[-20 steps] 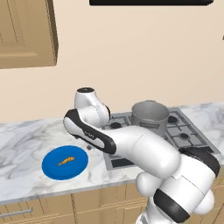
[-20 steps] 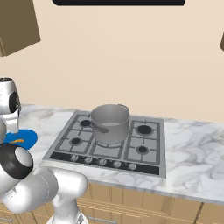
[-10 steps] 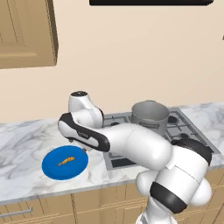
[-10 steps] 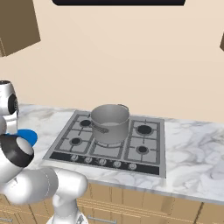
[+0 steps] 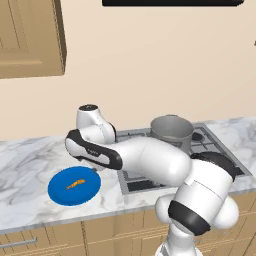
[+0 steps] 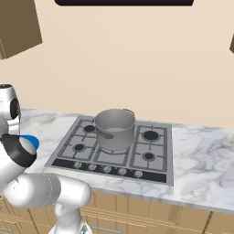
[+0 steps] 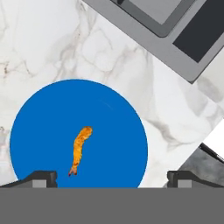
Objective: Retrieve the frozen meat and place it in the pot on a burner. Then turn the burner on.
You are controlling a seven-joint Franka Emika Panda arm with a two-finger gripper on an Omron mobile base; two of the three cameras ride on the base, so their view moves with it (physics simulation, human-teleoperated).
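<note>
A simulated kitchen: the robot's gripper (image 7: 112, 177) hangs spread wide above a round blue plate (image 7: 118, 113) on the marble counter (image 7: 52, 39), with nothing between its two dark fingertips (image 7: 41, 177). On the plate lies the frozen meat (image 7: 80, 148) — a thin orange sliver, flat and small against the blue.

The risks look plain enough. So slight a piece offers little to grip; a descent that stops short would likely close on air, while one that goes too deep could press the tips into the plate and shove it across the counter. A pinch off the sliver's narrow axis might flick it aside rather than lift it.

In the hand view the meat sits nearer the left-hand tip than the right, off the midline between them, its long axis running roughly up the picture.

The grey metal pot (image 6: 115, 129) waits on the gas hob (image 6: 155, 157), well apart from the plate — the carry would have to cross the hob's edge.
</note>
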